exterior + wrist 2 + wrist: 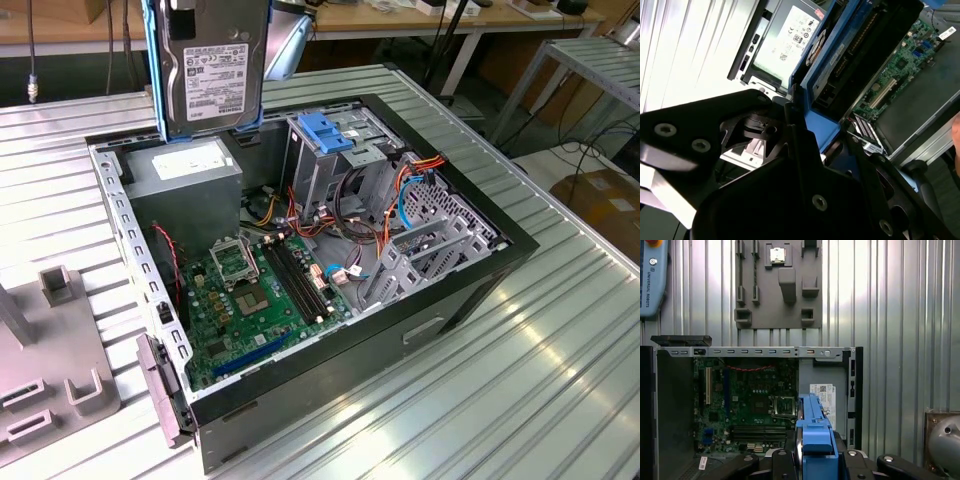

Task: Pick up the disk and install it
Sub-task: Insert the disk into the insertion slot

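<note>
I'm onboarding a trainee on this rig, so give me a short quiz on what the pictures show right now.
1. True or false: the disk lies inside the case.
2. What is the gripper shut on? A the disk; B a cable; C the blue latch.
3. Fill in: in the exterior view, the disk hangs ___ the case.

Key: 1 false; 2 A; 3 above.
</note>
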Robot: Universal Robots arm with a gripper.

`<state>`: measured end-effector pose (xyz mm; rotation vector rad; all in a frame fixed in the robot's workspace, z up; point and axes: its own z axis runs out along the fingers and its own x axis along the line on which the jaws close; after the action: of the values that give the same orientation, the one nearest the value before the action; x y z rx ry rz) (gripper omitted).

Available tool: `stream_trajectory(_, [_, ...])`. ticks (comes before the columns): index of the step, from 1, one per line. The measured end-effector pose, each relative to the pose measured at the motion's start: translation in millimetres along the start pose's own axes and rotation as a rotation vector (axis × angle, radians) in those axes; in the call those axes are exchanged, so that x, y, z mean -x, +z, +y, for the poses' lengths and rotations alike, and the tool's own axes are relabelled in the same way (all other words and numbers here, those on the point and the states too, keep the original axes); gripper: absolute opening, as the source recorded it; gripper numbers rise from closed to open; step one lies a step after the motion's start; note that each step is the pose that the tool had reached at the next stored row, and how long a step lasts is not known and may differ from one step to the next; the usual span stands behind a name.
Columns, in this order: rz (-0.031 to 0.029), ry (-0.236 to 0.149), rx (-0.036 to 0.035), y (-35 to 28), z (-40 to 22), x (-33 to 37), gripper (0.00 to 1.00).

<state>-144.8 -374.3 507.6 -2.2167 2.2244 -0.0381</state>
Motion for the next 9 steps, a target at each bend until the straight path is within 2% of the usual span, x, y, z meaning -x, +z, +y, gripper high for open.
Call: stream_trajectory(9, [0.0001, 0.0, 0.0, 0.1, 0.0, -4.1, 0.37])
